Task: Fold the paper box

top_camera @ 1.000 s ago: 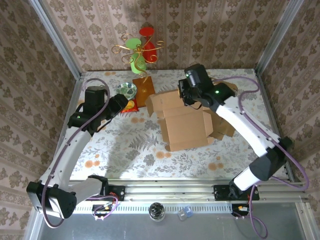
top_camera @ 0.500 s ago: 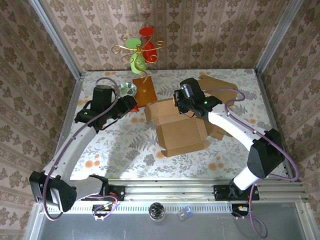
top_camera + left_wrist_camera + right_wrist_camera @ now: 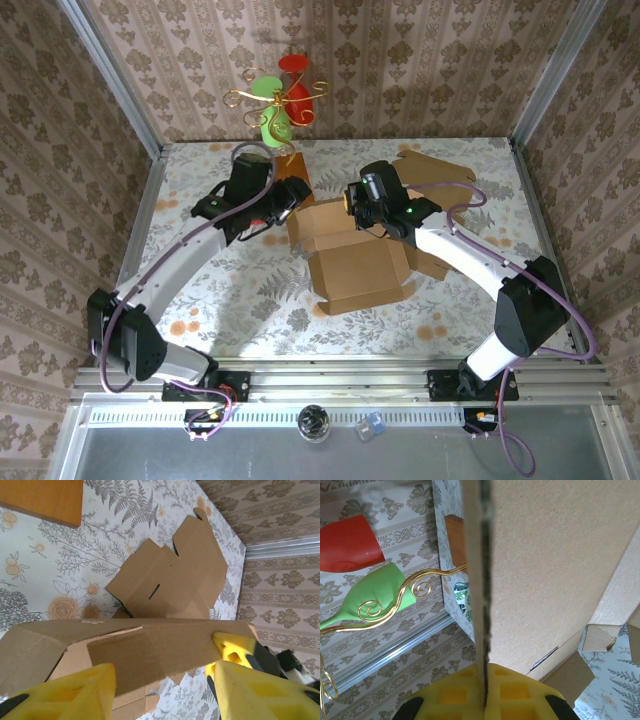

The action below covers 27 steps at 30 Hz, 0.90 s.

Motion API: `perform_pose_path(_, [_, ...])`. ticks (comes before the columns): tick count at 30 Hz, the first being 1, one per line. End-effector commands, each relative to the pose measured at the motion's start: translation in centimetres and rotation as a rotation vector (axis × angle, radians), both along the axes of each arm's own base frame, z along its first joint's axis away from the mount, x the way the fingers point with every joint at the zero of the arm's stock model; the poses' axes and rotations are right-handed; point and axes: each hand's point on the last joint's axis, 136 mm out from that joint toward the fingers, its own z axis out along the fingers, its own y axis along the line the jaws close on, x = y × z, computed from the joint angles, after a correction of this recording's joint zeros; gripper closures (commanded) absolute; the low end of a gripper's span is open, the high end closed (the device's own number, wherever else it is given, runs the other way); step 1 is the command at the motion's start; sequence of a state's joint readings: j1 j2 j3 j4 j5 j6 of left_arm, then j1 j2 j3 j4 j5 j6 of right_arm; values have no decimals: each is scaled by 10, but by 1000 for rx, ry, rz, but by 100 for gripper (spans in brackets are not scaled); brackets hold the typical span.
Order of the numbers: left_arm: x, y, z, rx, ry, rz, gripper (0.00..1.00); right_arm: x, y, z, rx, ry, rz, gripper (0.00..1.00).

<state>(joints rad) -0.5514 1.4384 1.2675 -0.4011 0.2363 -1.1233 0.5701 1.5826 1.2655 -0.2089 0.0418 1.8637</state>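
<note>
Patterned wallpaper walls (image 3: pixel 420 60) enclose a floral tablecloth (image 3: pixel 250 290) bearing the paper box (image 3: pixel 360 270).

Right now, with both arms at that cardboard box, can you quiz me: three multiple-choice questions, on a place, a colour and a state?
1. Where is the wire ornament? A) by the arm bases B) behind the box, near the far wall C) on top of the box
2. The fingers of the right gripper are: A) blue B) white C) yellow
3. The right gripper is: A) shut on a box flap B) wide open C) holding the ornament
Answers: B, it rises beyond the box; C, yellow pads show; A, the flap's edge is pinched between them.
</note>
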Motion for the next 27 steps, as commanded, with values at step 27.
perform_pose_path(27, [-25,110,-59,25,1,194,66,-1,-22,22,104,-10,-60,100])
